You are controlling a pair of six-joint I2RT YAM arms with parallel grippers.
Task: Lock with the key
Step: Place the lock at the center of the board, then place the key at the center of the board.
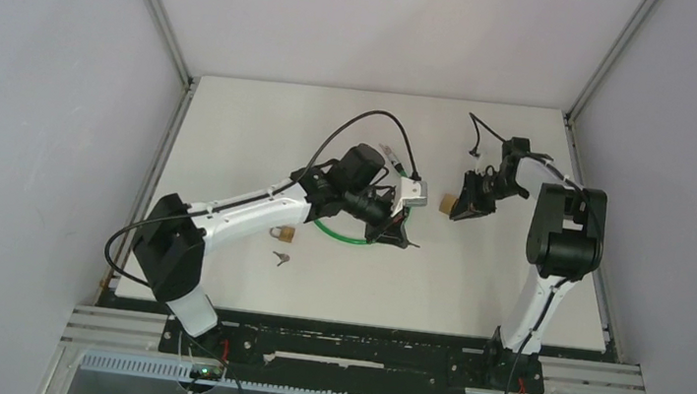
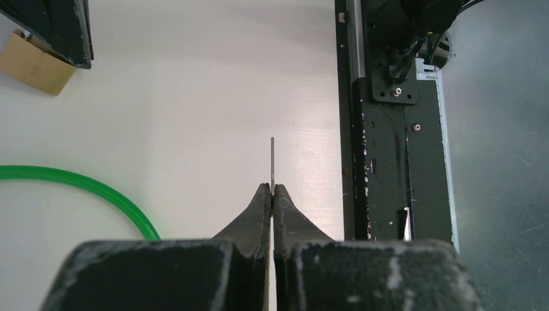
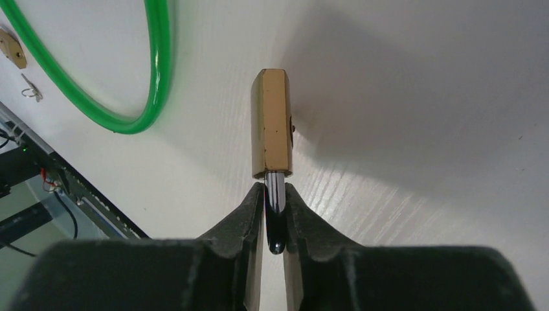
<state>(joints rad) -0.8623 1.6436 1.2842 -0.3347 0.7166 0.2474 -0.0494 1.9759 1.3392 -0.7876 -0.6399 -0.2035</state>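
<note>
Jaws of my left gripper [image 2: 272, 189] pinch the key [image 2: 272, 162], blade ahead of the tips; those of my right gripper [image 3: 274, 194] clasp the padlock [image 3: 272, 123] by its shackle [image 3: 275, 210].

White tubular links between bulky black joint housings on left arm [image 1: 244, 213] and right arm [image 1: 558, 236]. Looping black cable [image 1: 373, 119] off left wrist. Matte black tapered fingers, scuffed pale grey, on left end effector [image 2: 272, 191] and right end effector [image 3: 274, 194].

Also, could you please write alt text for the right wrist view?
A brass padlock rests on the white table, its steel shackle between the fingers of the right gripper. A green hose loop curves at upper left.
</note>
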